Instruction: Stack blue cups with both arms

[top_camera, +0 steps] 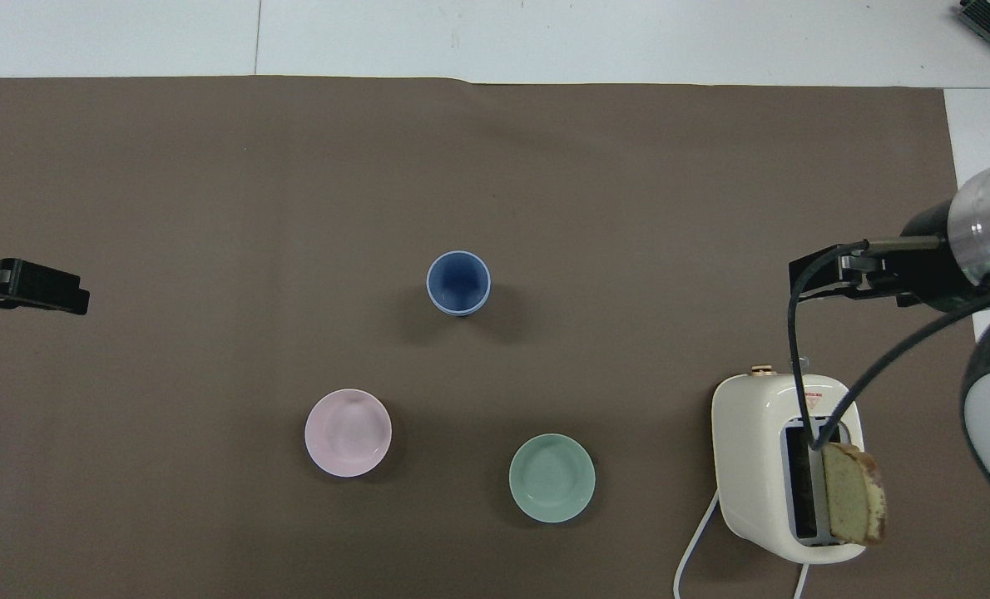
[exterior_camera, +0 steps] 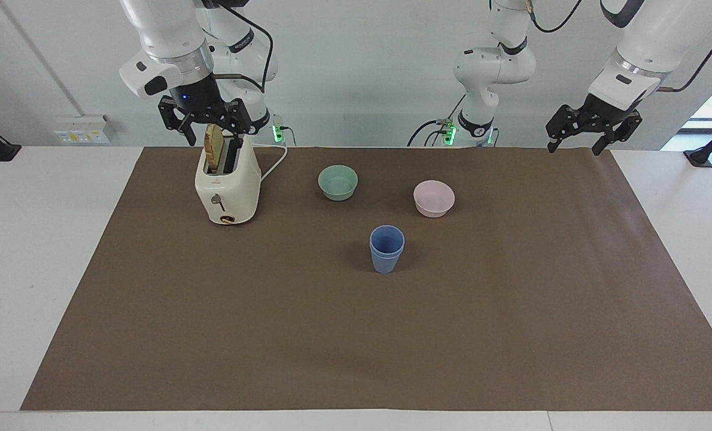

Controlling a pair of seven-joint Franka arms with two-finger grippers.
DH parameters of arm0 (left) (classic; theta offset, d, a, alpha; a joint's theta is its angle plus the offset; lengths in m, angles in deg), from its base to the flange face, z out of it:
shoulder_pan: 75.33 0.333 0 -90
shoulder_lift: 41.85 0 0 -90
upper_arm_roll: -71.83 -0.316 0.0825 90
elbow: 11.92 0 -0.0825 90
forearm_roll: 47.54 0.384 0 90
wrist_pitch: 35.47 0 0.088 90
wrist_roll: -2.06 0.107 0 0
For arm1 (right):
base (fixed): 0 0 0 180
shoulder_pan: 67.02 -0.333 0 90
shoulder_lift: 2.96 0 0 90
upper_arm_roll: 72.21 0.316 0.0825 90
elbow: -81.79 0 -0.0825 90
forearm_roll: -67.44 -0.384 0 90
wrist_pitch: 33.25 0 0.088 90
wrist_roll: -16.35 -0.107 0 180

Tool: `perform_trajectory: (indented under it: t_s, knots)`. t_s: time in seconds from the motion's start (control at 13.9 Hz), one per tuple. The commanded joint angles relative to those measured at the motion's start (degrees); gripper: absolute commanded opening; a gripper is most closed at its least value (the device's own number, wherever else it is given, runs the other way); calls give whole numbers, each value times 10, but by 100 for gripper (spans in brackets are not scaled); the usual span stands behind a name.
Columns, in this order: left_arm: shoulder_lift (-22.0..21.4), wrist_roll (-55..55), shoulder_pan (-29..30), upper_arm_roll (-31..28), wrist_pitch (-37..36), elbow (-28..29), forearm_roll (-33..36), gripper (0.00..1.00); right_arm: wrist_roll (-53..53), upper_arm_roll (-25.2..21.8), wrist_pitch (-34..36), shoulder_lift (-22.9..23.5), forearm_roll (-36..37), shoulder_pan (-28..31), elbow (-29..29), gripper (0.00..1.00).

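Note:
The blue cups [exterior_camera: 386, 248] stand upright in the middle of the brown mat, one nested inside the other, with two rims showing. From above they appear as one blue circle [top_camera: 458, 283]. My right gripper [exterior_camera: 212, 136] hangs open high up, just off the toaster's cup-side end, holding nothing; in the overhead view the right gripper [top_camera: 804, 279] is toward the right arm's end. My left gripper [exterior_camera: 574, 149] waits open and empty over the middle of the mat's side at the left arm's end, and only the left gripper's tip [top_camera: 66, 298] shows from above. Both are well apart from the cups.
A cream toaster [exterior_camera: 227, 185] with a slice of bread [top_camera: 853, 492] in one slot stands toward the right arm's end. A mint-green bowl [exterior_camera: 338, 181] and a pale pink bowl [exterior_camera: 434, 197] sit nearer to the robots than the cups. A white cable [top_camera: 695, 541] trails from the toaster.

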Motion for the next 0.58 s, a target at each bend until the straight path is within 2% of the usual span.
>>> perform_trajectory:
  t_s: [0.0, 0.14, 0.29, 0.5]
  knots:
    - [-5, 3, 5, 4, -10, -1, 10, 100, 24, 5, -12, 8, 3, 22, 8, 100]
    - [-5, 3, 6, 4, -10, -1, 10, 100, 21, 5, -13, 8, 1, 28, 7, 100]
    - [-5, 3, 6, 4, -10, -1, 10, 100, 11, -8, -8, 2, 1, 8, 6, 100]
    - [-5, 3, 6, 4, -10, -1, 10, 100, -20, -70, -8, 2, 3, -62, 7, 100]
